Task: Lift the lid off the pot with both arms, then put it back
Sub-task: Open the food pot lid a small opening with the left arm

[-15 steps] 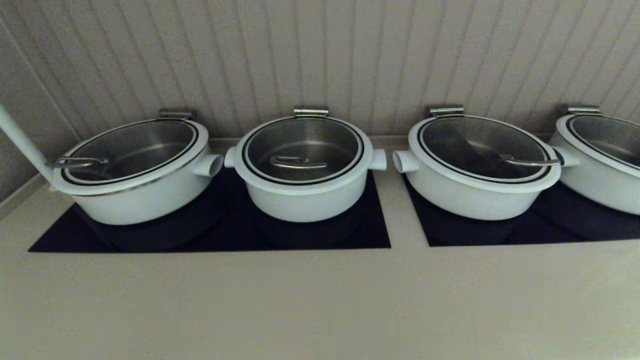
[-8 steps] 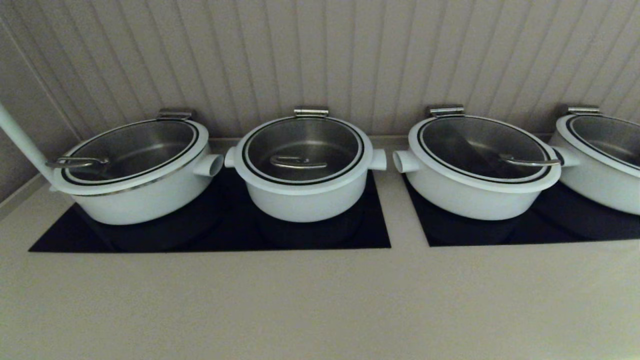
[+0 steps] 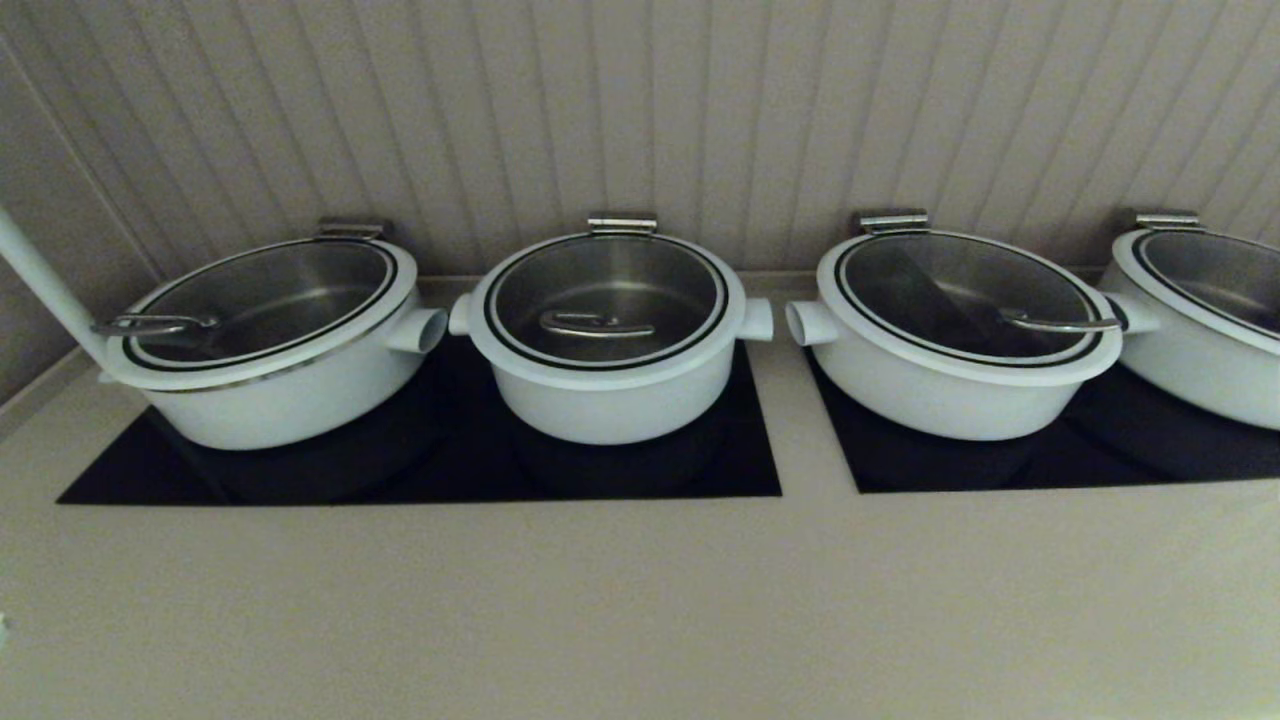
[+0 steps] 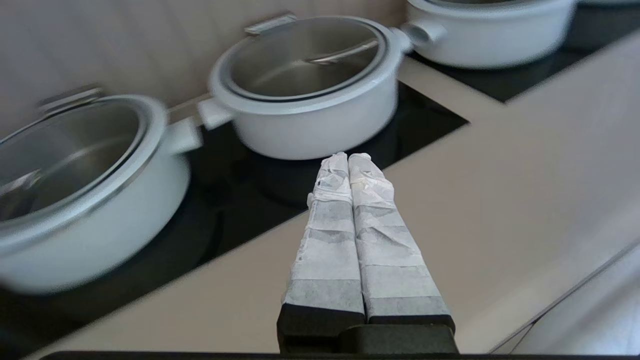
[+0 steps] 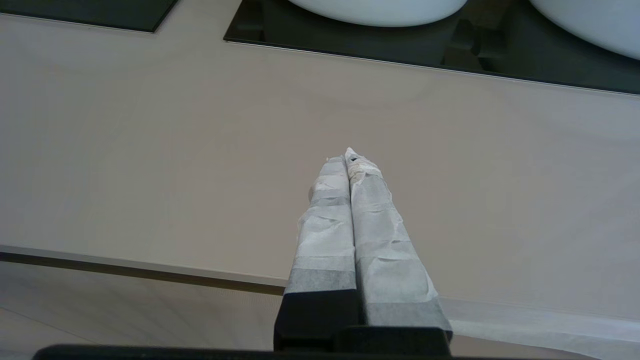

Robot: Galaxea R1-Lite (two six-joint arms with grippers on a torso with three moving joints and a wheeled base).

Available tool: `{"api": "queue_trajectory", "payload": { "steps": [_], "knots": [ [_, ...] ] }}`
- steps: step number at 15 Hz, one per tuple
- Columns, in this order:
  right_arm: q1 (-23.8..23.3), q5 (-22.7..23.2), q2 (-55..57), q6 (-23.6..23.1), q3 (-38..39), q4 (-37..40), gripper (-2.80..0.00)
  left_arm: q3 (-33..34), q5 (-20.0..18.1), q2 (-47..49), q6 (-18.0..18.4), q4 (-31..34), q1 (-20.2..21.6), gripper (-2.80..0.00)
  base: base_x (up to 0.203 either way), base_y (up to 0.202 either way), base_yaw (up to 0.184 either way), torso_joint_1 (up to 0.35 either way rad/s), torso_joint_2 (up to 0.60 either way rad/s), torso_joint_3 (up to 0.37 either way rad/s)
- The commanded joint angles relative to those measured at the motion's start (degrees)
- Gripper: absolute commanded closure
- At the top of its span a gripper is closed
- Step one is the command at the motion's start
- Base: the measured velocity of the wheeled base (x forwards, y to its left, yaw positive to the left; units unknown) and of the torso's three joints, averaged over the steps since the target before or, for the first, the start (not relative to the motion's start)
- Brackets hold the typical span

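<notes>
— Where does the lid (image 3: 606,300) sit?

— Flat on the pot (image 3: 608,400), closed, its steel loop handle (image 3: 596,325) lying across the middle of the glass. The pot is second from the left in a row of four along the far edge of the table (image 3: 640,600), close to the ribbed wall (image 3: 640,110). It stands on a black glass panel (image 3: 740,470), shared with the wider left pot (image 3: 270,400); the stub handles of these two nearly meet.

— And to the right?

— A third pot (image 3: 950,390) and a fourth pot (image 3: 1200,370) stand on a second black panel (image 3: 1000,465), toward the far right corner. A strip of bare table separates the two panels.

— Where is the left gripper (image 4: 348,157)?

— Out of the head view. In its own wrist view it hangs over the table's near part, short of the panel edge, and points at the pot; its two taped fingers are pressed together, holding nothing.

— The right gripper (image 5: 346,159)?

— Likewise unseen from the head. It hovers above the table's near edge, in front of the second panel, fingers pressed together and holding nothing.
</notes>
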Motion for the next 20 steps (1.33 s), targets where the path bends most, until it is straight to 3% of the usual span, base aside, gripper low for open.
{"api": "queue_trajectory", "payload": {
  "steps": [1, 8, 13, 17, 20],
  "knots": [
    [0.00, 0.04, 0.07, -0.07, -0.01, 0.01, 0.00, -2.65, -2.06, 13.52, 3.29, -2.04, -0.22, 0.00, 0.000, 0.000, 0.000, 0.000, 0.00, 0.000],
    [0.00, 0.04, 0.07, -0.07, -0.01, 0.01, 0.00, -4.63, -2.64, 38.51, 13.20, -16.55, -8.86, 0.00, 0.000, 0.000, 0.000, 0.000, 0.00, 0.000],
    [0.00, 0.04, 0.07, -0.07, -0.01, 0.01, 0.00, -10.51, -1.60, 50.01, 16.03, -18.24, -17.00, 0.00, 0.000, 0.000, 0.000, 0.000, 0.00, 0.000],
    [0.00, 0.04, 0.07, -0.07, -0.01, 0.04, 0.00, -16.56, 0.14, 58.00, 17.94, -18.27, -18.50, 0.00, 0.000, 0.000, 0.000, 0.000, 0.00, 0.000],
    [0.00, 0.04, 0.07, -0.07, -0.09, 0.10, 0.00, -20.08, 4.60, 62.88, 18.54, -18.35, -19.02, 0.00, 0.000, 0.000, 0.000, 0.000, 0.00, 0.000]
  ]
}}
